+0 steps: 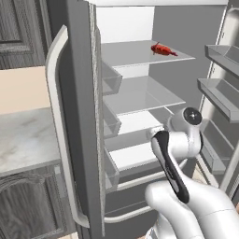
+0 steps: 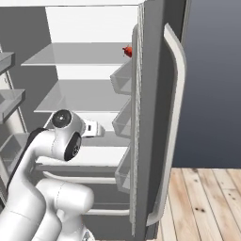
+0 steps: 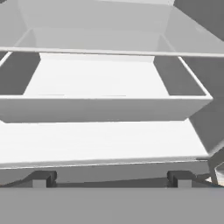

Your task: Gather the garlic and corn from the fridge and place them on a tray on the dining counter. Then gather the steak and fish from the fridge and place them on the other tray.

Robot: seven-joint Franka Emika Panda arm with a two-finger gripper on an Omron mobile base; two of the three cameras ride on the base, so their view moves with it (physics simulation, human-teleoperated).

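The fridge (image 1: 84, 116) is standing open; the tool (image 3: 109, 178), fingers spread and holding nothing, is facing its lower shelves. What looks like the fish (image 1: 163, 49) is lying on the top shelf (image 1: 140, 53).

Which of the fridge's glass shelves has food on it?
The top shelf: a red item lies near its right end. The shelves below it look bare.
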